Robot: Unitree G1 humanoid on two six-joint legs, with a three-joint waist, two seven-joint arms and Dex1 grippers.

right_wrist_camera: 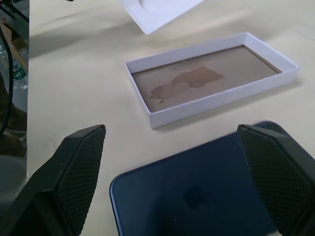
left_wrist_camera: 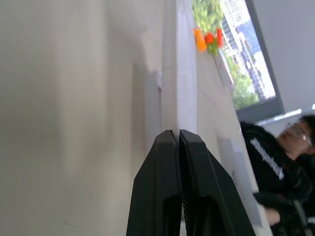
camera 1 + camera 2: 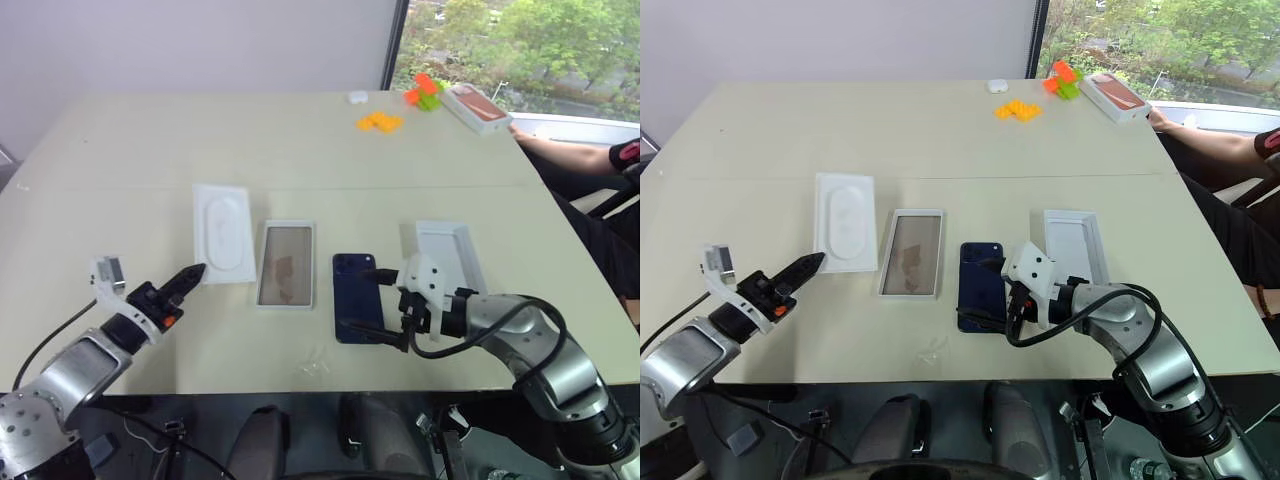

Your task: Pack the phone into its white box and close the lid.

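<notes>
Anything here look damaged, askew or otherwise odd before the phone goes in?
One thing: the floor of the white box is brownish with a ragged, darker patch, like torn or peeled lining. The phone lies flat beside it, under the open right gripper's fingers; the lid lies flat, and the left gripper holds the white insert up off the table.

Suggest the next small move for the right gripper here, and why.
Probably close the right gripper on the phone: its open fingers are already over the phone, which lies flat on the table beside the white box, not yet held.
</notes>
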